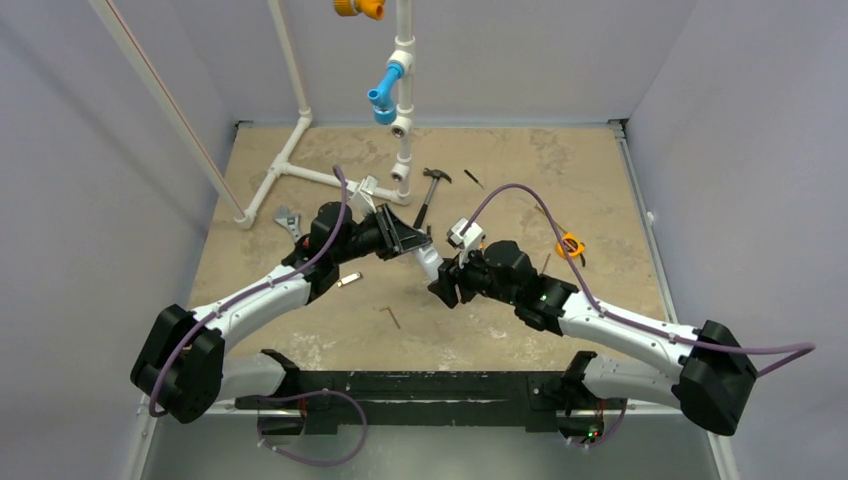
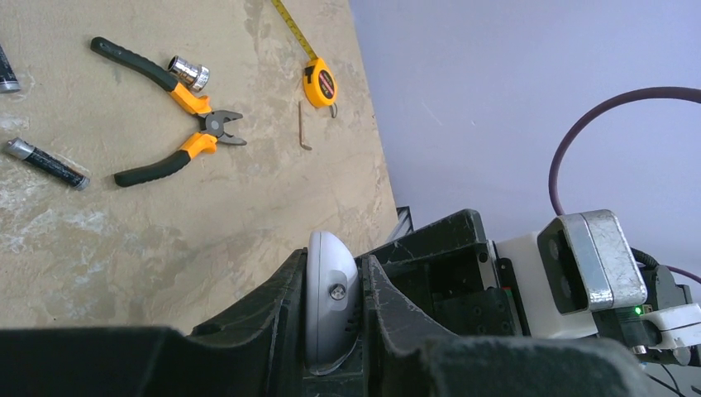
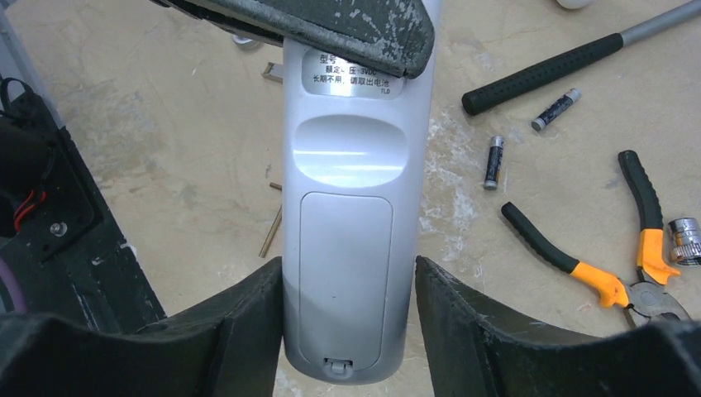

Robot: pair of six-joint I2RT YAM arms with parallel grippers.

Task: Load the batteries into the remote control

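Note:
The remote control (image 3: 347,190) is held off the table, back side up, with its battery cover closed. My left gripper (image 2: 331,260) is shut on one end of the remote control (image 2: 331,294), and its finger (image 3: 331,25) covers that end in the right wrist view. My right gripper (image 3: 347,265) is closing on the other end, beside the cover latch. In the top view the remote control (image 1: 430,262) spans between the left gripper (image 1: 408,240) and the right gripper (image 1: 447,278). Two batteries (image 3: 493,162) (image 3: 556,109) lie on the table to the right; both also show in the left wrist view (image 2: 45,163).
A hammer (image 1: 430,195) lies behind the grippers, its black handle (image 3: 546,73) near the batteries. Orange-black pliers (image 3: 612,273) and a silver socket (image 3: 684,240) lie right of them. A tape measure (image 1: 570,245), hex key (image 1: 390,317), wrench (image 1: 288,222) and white pipe frame (image 1: 300,170) are around.

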